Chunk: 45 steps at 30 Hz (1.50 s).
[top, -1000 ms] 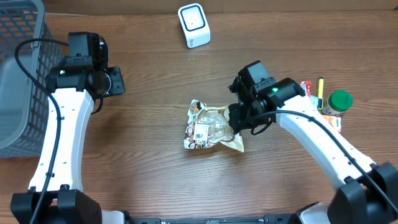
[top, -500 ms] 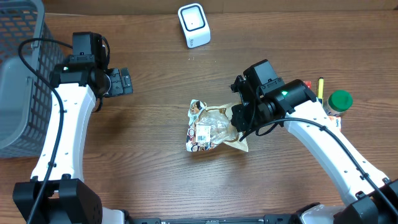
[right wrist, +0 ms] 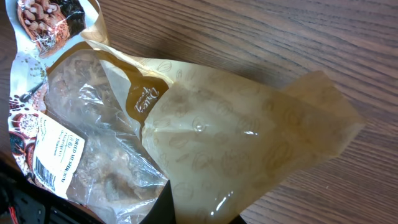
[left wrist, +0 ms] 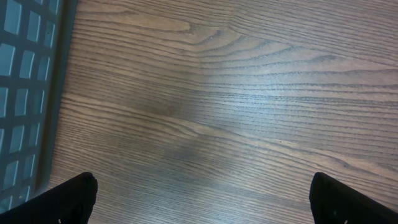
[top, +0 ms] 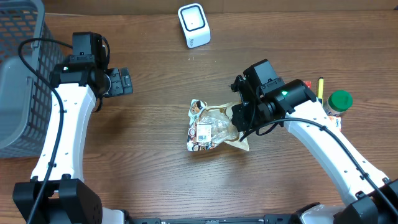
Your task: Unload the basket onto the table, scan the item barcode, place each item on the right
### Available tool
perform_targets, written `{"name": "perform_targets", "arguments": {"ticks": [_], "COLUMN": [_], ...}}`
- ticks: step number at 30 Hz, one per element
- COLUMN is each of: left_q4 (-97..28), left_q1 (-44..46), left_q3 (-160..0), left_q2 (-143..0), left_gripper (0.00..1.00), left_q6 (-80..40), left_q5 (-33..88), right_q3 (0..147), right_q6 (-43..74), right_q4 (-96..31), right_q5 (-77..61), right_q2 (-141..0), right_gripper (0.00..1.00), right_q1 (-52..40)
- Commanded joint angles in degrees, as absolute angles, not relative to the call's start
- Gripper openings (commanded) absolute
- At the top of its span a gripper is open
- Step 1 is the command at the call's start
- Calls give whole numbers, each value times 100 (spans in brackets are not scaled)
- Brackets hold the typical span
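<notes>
The item, a clear and tan snack bag (top: 211, 127), is held up above the middle of the wooden table, with its white barcode label (top: 201, 132) facing up on the left part. My right gripper (top: 240, 127) is shut on the bag's right edge. In the right wrist view the tan film (right wrist: 211, 137) runs down between the dark fingers (right wrist: 177, 208), and the barcode label (right wrist: 53, 158) sits at the lower left. A white scanner (top: 193, 23) stands at the table's far edge. My left gripper (top: 124, 81) hangs open over bare wood at the upper left, its fingertips (left wrist: 74, 199) wide apart and holding nothing.
A grey mesh basket (top: 18, 74) fills the far left, and its wall (left wrist: 25, 93) shows just left of the left gripper. A green-capped jar (top: 339, 102), a yellow pen (top: 321, 87) and small packets sit at the right edge.
My left gripper has opened wide and swung slightly right. The right arm shifted a little to the right with the bag's edge in its grip. Nothing has moved in the last half second.
</notes>
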State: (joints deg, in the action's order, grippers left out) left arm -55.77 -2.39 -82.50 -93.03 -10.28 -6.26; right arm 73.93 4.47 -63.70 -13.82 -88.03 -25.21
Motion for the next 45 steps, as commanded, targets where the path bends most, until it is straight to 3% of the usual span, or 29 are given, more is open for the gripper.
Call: {"name": "perform_targets", "arguments": {"ticks": [1, 11, 22, 31, 45], "left_q4": [-5583, -5583, -5586, -5583, -5586], "left_q1": [-263, -263, -263, -263, -263], "left_q3": [-8265, -8265, -8265, -8265, -8265], "left_q2": [-9360, -9360, -9360, -9360, -9360], "left_gripper": [100, 100, 100, 100, 100], "left_q6": [-985, -985, -985, -985, -985], "left_q5": [-617, -617, -617, -617, -617], "right_q3": [7579, 8335, 13126, 13607, 13607], "right_q6": [419, 484, 137, -655, -2169], "right_q4": [-6333, -6254, -7983, -5498, -3352], "right_q5": [-1328, -1114, 158, 1922, 4233], "right_q2": [-8683, -8685, -9804, -10748, -12606], "right_gripper": [4, 3, 3, 3, 4], "right_q1": [-2502, -2499, -2502, -2512, -2624]}}
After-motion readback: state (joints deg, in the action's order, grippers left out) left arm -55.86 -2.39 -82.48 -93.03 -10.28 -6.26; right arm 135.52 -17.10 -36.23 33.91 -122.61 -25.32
